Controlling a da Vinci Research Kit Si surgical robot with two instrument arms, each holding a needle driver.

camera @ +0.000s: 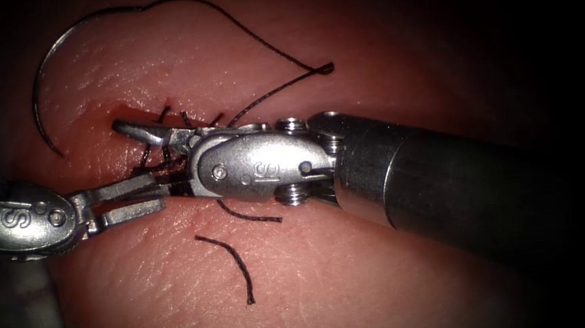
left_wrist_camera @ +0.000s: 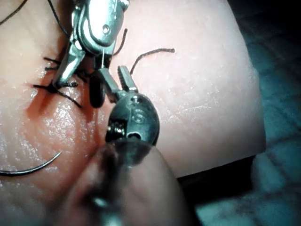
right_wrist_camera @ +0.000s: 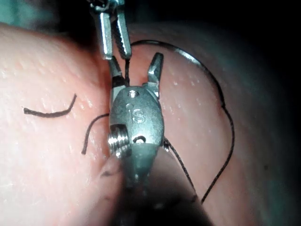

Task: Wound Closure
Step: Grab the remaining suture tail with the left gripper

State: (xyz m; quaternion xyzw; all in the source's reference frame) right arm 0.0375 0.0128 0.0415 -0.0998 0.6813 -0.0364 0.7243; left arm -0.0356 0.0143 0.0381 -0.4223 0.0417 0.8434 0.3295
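Two tools meet at the cut (camera: 162, 135): right tool (camera: 143, 131) parted, empty; left tool (camera: 139, 197) parted astride thread (camera: 261, 95), unclamped; needle (camera: 47, 77) lies free on tissue (camera: 353, 275) left of the cut, so stray thread could snag.

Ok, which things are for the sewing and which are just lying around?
For the job: left claw and right claw, both open and empty; needle lying loose on the tissue; thread; cut.
Lying about: one cut piece of thread.
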